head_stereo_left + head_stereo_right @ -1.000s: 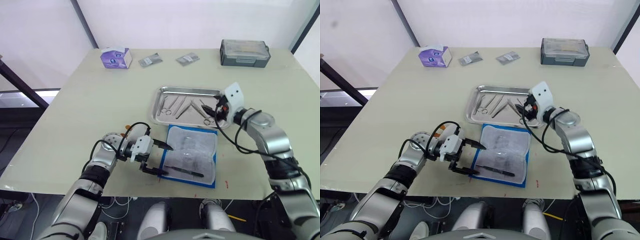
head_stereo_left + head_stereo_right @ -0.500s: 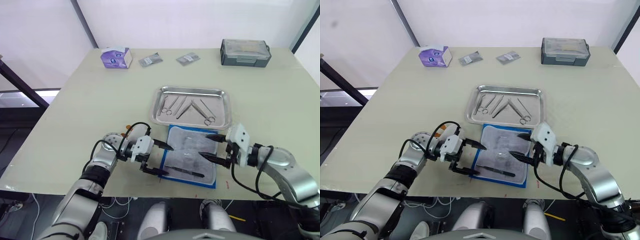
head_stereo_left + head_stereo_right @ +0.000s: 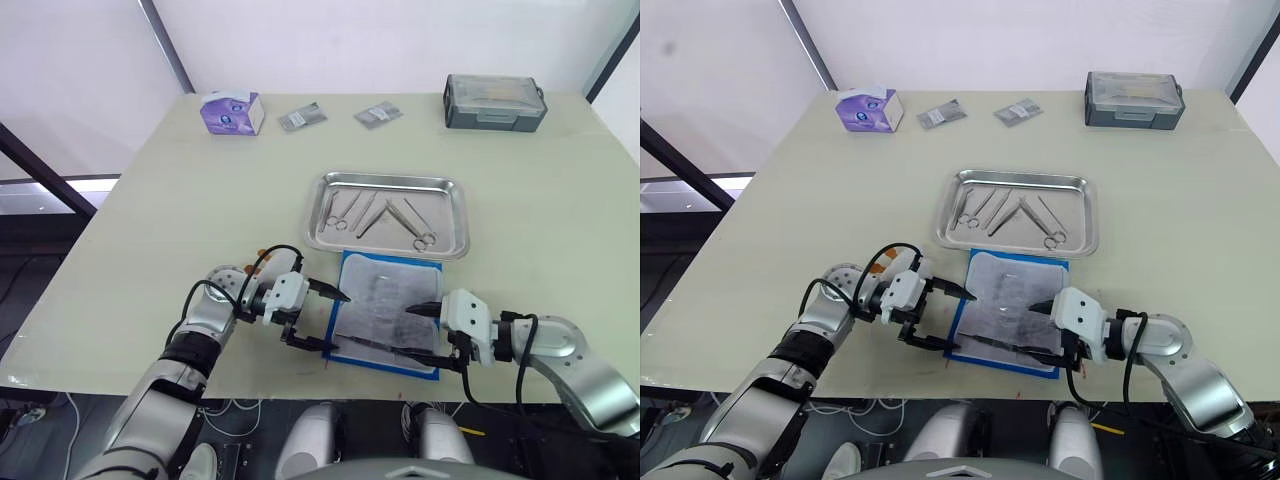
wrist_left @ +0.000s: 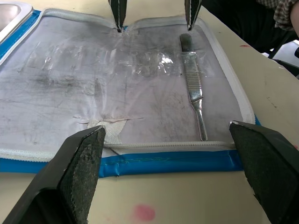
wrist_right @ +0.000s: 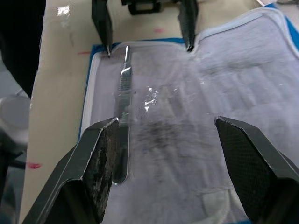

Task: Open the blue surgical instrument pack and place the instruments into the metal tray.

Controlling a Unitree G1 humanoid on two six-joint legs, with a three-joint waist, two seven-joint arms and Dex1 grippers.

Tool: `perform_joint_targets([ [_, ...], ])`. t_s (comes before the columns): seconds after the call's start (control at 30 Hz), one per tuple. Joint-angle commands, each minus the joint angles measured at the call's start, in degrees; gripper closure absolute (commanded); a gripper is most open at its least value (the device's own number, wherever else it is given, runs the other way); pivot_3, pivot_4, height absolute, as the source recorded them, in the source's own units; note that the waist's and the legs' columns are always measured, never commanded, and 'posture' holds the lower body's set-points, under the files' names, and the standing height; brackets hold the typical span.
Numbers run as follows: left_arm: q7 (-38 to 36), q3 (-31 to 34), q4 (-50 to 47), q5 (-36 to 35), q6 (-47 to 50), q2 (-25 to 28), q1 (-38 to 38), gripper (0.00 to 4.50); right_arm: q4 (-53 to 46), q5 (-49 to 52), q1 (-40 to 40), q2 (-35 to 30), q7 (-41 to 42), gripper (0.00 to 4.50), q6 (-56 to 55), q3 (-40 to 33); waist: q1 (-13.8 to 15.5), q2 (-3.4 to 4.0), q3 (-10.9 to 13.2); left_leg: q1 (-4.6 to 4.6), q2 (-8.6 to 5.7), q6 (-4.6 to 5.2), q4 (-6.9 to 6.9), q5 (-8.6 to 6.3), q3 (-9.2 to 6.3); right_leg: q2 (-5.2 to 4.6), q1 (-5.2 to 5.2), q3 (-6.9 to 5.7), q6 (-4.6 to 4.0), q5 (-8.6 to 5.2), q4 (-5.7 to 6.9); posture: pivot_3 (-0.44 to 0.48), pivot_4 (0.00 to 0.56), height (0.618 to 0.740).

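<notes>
Spreading wide, both grippers, left [image 3: 323, 319] and right [image 3: 425, 333], flank the opened blue surgical instrument pack [image 3: 385, 312], one scalpel handle [image 4: 194, 90] still inside. At 12 o'clock, the metal tray [image 3: 389, 215] holds instruments [image 3: 382, 215] on the beige table [image 3: 180, 190] by white walls.

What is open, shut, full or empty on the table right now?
Blue pack: open flat, one instrument left inside.
Metal tray: holds several instruments.
Grey box: lid shut.
Left gripper: open, at the pack's edge.
Right gripper: open, over the pack.
</notes>
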Motion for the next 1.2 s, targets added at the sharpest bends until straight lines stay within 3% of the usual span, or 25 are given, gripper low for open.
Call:
perform_joint_targets([
  [0.03, 1.05, -1.96, 5.19, 6.91, 1.15, 1.97, 2.43, 0.00, -0.17, -1.04, 0.84, -0.88, 0.94, 1.09, -2.25, 0.43, 0.04, 0.00, 0.00, 0.00, 0.00, 0.00, 0.00, 0.00, 0.00, 0.01, 0.00, -0.06, 0.00, 0.00, 0.00, 0.000, 0.150, 0.731],
  [0.57, 0.79, -2.09, 5.80, 7.09, 0.84, 1.91, 1.95, 0.00, 5.48, -4.73, 2.70, -0.07, 0.85, 1.09, -7.11, 2.68, 0.29, -0.05, 0.02, -0.06, 0.07, -0.03, 0.00, 0.02, -0.26, 0.57, 0.03, -0.46, 0.01, 0.00, 0.00, 0.000, 0.150, 0.731],
  [0.67, 0.76, -2.12, 5.76, 7.05, 0.82, 1.97, 1.96, 0.00, 7.54, -5.37, 2.91, 0.30, 1.08, 1.77, -8.73, 3.02, 0.29, -0.04, 0.02, -0.07, 0.11, -0.05, 0.00, 0.03, -0.42, 0.65, 0.03, -0.56, 0.00, 0.00, 0.00, 0.000, 0.150, 0.731],
  [0.77, 0.76, -2.14, 5.73, 7.03, 0.79, 2.04, 2.00, 0.00, 8.96, -5.64, 3.29, 0.19, 1.36, 3.09, -9.90, 3.38, 0.30, -0.03, 0.01, -0.09, 0.17, -0.09, 0.00, 0.06, -0.60, 0.78, 0.04, -0.67, -0.06, 0.02, 0.00, 0.000, 0.150, 0.731],
  [0.8, 0.76, -2.15, 5.73, 7.03, 0.78, 2.04, 2.01, 0.00, 9.33, -5.69, 3.38, 0.09, 1.41, 3.23, -10.22, 3.43, 0.30, -0.03, 0.01, -0.10, 0.19, -0.11, 0.00, 0.07, -0.64, 0.80, 0.04, -0.69, -0.06, 0.03, 0.00, 0.000, 0.150, 0.731],
  [0.87, 0.76, -2.15, 5.70, 7.00, 0.78, 2.06, 2.04, 0.00, 10.02, -5.90, 3.48, -0.18, 1.59, 4.29, -10.90, 3.54, 0.29, -0.03, 0.01, -0.14, 0.26, -0.25, 0.00, 0.16, -0.73, 0.88, 0.04, -0.77, -0.10, 0.05, 0.00, 0.000, 0.150, 0.731],
  [0.9, 0.75, -2.15, 5.66, 6.98, 0.79, 2.05, 2.05, 0.00, 10.25, -5.93, 3.50, -0.28, 1.66, 4.45, -11.18, 3.55, 0.30, -0.03, 0.01, -0.14, 0.27, -0.26, 0.00, 0.16, -0.73, 0.89, 0.04, -0.77, -0.09, 0.04, 0.00, 0.000, 0.150, 0.731],
  [1.2, 0.90, -2.19, 5.61, 6.93, 0.85, 1.77, 2.02, 0.00, 7.53, -4.40, 1.89, -1.03, 2.59, 4.47, -10.73, 2.42, 0.37, -0.02, 0.01, -0.18, 0.31, -0.32, 0.00, 0.20, -0.82, 0.96, 0.04, -0.84, -0.16, 0.08, 0.00, 0.000, 0.150, 0.731],
])
